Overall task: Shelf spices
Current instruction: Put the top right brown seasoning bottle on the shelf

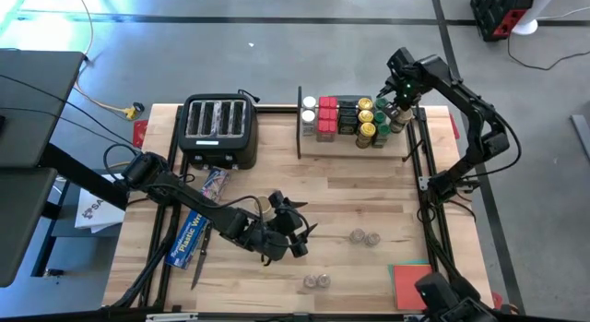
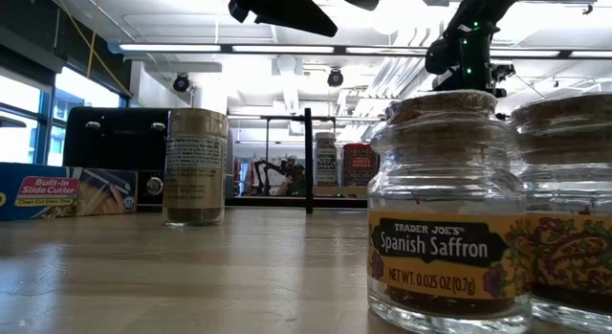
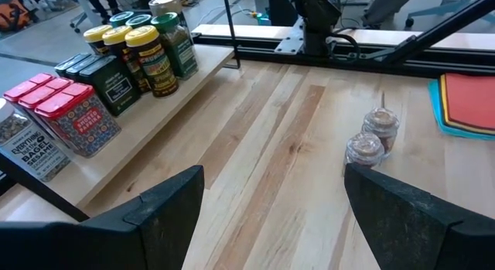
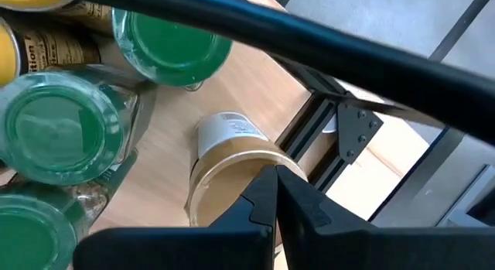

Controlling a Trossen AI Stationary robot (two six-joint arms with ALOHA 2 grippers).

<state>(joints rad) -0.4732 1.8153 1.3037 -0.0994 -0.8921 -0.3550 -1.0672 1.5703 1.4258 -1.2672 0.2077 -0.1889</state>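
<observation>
The shelf [image 1: 355, 142] stands at the table's far right, and spices fill its board: red tins [image 3: 62, 107], black boxes [image 3: 108, 80], yellow-lidded jars [image 3: 143, 49] and green-lidded jars [image 4: 58, 127]. My right gripper [image 4: 274, 194] is shut and points down over a tan-lidded jar [image 4: 232, 165] at the shelf's right end, above that end [image 1: 396, 108] in the high view. My left gripper [image 3: 271, 200] hangs open above the table's middle [image 1: 295, 234], with nothing between its fingers. Two tiny clear jars [image 3: 373, 138] stand on the table ahead of it. Two more [image 1: 317, 281] stand near the front edge. My right gripper's shut fingertips [image 4: 263, 196] stand above the near rim of the tan lid [image 4: 232, 185], pointing down. Whether they touch the lid, I cannot tell.
A black toaster [image 1: 219, 128] stands at the far left, with a long blue box [image 1: 189, 239] nearer along the left side. A flat red pad [image 1: 410, 285] lies at the near right. A taller jar [image 2: 195, 167] stands on the table. Bare wood lies between the shelf and the tiny jars.
</observation>
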